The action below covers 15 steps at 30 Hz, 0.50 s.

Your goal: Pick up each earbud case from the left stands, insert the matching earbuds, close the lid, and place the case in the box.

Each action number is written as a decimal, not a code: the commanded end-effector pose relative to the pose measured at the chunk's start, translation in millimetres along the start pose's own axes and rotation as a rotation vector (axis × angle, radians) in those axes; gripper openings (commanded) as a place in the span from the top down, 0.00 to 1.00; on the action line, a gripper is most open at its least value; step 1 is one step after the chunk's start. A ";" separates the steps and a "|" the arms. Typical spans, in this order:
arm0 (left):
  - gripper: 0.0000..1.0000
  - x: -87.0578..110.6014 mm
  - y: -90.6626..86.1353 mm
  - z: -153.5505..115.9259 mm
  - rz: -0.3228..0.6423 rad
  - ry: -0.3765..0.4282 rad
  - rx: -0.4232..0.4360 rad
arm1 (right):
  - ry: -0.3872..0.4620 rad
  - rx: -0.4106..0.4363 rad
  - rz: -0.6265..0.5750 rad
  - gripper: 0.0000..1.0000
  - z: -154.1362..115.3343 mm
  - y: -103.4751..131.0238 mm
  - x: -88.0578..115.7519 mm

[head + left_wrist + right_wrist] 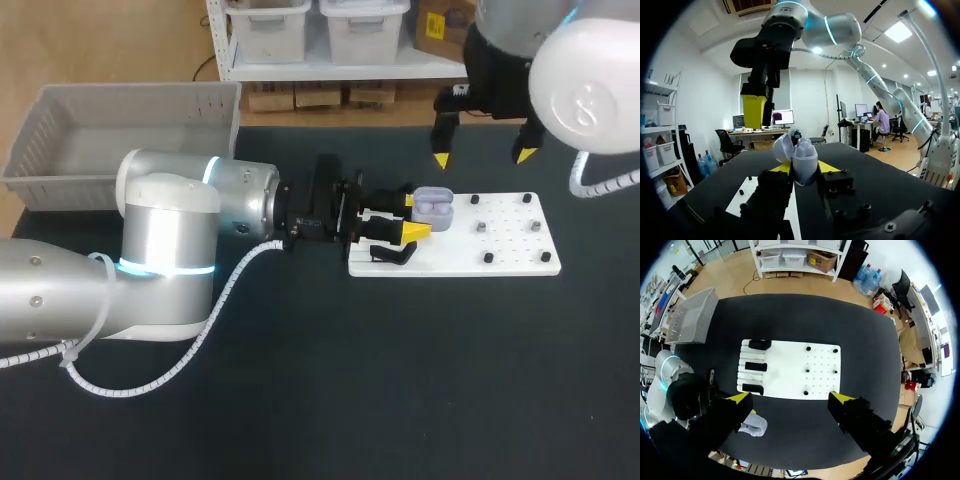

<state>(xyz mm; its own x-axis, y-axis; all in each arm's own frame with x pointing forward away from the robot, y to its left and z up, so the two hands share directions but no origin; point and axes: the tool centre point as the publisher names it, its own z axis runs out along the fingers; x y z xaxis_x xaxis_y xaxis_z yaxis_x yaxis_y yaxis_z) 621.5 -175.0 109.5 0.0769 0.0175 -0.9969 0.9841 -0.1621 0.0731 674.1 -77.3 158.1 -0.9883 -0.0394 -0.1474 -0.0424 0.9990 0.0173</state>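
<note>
Head view: my left gripper (412, 215) is clamped on the pale lilac plastic earbud case (433, 208). The case's lid is hinged open. It's held over the flat white peg board (510, 262), at the end carrying the black stands (756, 366).

Left wrist view confirms it. The case sits between both yellow fingertips (826, 166), touched from each side, and its body sticks up and out ahead of them.

My right gripper (483, 155) hangs above the board's far edge. Its jaws are spread wide with nothing between them, and they're clear of the case. From its wrist camera the board lies between the two tips, and the case shows beside one finger.

The grey perforated plastic basket (140, 93) stands well off the board's stand end.
</note>
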 end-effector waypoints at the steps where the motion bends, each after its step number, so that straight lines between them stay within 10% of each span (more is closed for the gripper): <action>1: 1.00 0.3 -0.5 0.1 0.002 -0.001 -0.003 | 0.033 -0.002 0.002 0.00 11.6 1.0 -6.8; 15: 1.00 0.3 -0.5 0.1 0.002 -0.001 -0.003 | 0.098 -0.007 -0.012 0.00 30.9 3.5 22.2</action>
<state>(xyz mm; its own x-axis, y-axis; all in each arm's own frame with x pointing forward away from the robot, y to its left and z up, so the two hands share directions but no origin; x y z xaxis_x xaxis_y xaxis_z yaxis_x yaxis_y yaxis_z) 621.5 -175.0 109.5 0.0769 0.0175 -0.9969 0.9841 -0.1621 0.0731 662.1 -73.2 125.4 -0.9977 -0.0548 -0.0411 -0.0558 0.9982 0.0229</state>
